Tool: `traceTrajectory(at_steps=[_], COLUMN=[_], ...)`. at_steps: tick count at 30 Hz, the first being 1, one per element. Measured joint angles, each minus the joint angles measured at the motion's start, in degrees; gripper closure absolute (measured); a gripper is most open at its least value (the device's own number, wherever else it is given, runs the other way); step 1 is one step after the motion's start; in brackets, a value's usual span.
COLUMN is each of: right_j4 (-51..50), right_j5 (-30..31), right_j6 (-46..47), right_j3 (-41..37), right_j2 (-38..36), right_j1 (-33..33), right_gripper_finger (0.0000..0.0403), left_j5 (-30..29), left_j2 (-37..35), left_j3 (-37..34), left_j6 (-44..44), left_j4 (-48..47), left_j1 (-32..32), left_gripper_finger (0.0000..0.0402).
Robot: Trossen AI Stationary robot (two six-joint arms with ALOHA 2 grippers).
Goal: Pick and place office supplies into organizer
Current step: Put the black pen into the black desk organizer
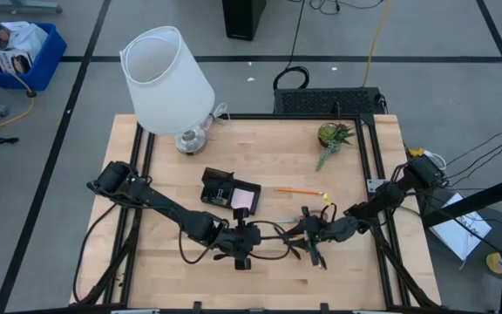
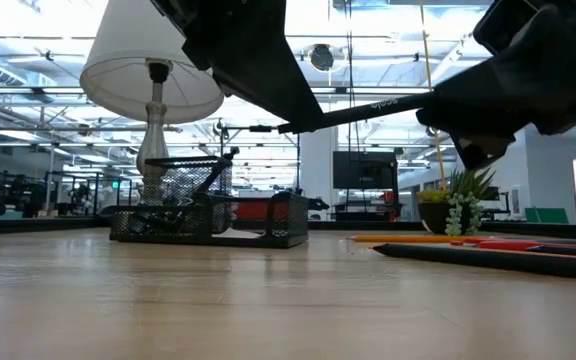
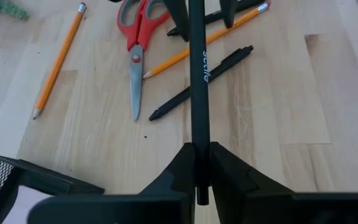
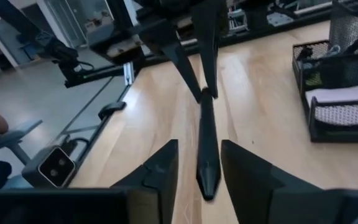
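Two grippers meet over the table's middle, toward the edge opposite the lamp (image 1: 166, 77).

- Left gripper (image 3: 197, 157): clenched on the tail of a black pen (image 3: 198, 74), holding it clear of the wood and level, pointed at the other arm. Reads as a handover pose.
- Right gripper (image 4: 199, 158): released, with a finger on either side of the pen's tip and a gap on both sides. No grasp yet.
- Organizer (image 1: 219, 187): near the table's middle, just lampward of the grippers. The pink sticky pad (image 1: 245, 199) already lies in its low tray.
- Loose on the wood beneath the pen: red scissors (image 3: 138, 37), two more black pens (image 3: 201, 84) and two orange pencils (image 3: 58, 59).

Judgement: the left arm probably offers the pen so the right can regrip it nearer the end for an upright drop into the slotted section. Letting go before the right grip firms would drop it.
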Motion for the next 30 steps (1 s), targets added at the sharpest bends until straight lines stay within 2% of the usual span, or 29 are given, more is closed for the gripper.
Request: traceTrajectory(at_steps=[5, 11, 20, 24, 30], right_j4=[0.74, 0.87, 1.06, 1.10, 1.12], right_j5=[0.00, -0.53, -0.86, 1.38, 2.01], right_j6=[-0.98, -1.21, -1.29, -1.29, -1.31], right_j3=[0.00, 0.00, 0.00, 0.00, 0.00], right_j2=[-0.02, -0.02, -0.02, -0.02, -0.02], right_j1=[0.00, -0.07, -0.07, -0.06, -0.04], right_gripper_finger=[0.0322, 0.0375, 0.0376, 0.0374, 0.0375], left_j5=[0.00, 0.07, -0.04, -2.59, -5.25], left_j2=[-0.02, -0.04, -0.07, -0.07, -0.11], left_j3=[0.00, 0.02, 0.07, 0.07, 0.15], left_j6=[-0.02, -0.25, -0.30, -1.13, -1.73], left_j4=[0.00, 0.07, 0.20, -0.42, -2.10], left_j1=[0.00, -0.02, -0.04, 0.02, -0.66], left_gripper_finger=[0.0356, 0.0372, 0.0353, 0.0352, 0.0326])
